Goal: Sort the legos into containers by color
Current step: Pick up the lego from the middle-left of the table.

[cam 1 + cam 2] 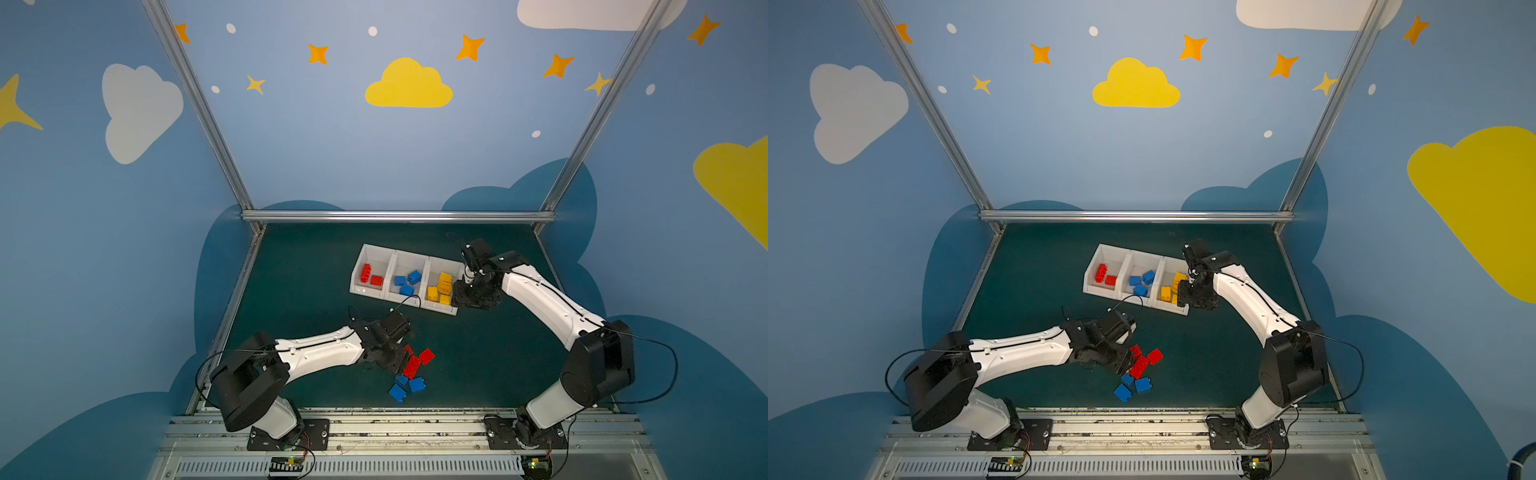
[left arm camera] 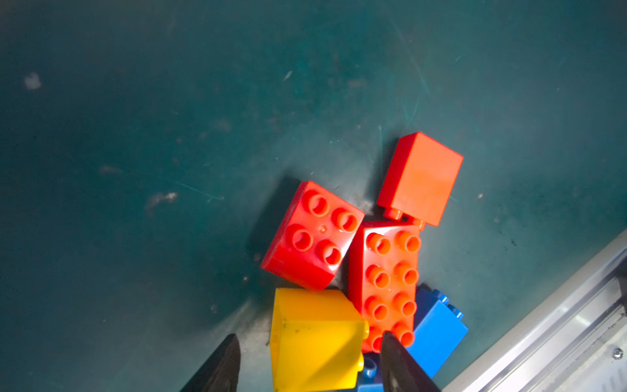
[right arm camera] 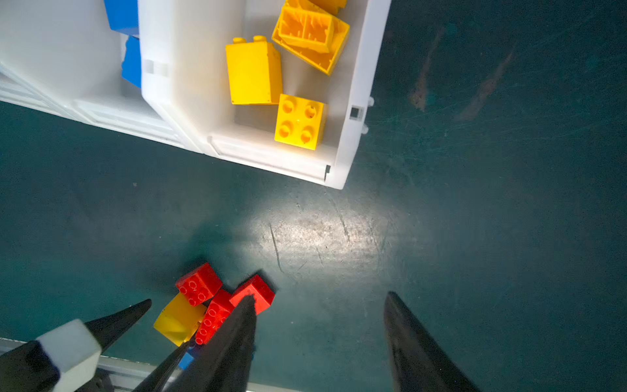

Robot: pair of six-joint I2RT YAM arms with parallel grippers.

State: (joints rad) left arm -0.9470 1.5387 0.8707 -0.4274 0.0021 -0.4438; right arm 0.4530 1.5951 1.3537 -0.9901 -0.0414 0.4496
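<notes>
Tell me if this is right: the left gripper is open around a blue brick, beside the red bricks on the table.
Not quite: the brick is yellow, not blue. The left wrist view shows the left gripper open around a yellow brick, beside the red bricks on the table.

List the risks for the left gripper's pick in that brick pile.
1. The left gripper straddles the yellow brick, which seems to touch the long red brick; closing may drag both.
2. A blue brick lies just beyond; the nearer finger could land on it.
3. The right gripper hovers by the yellow bin; the arms may clash at drop-off.
</notes>
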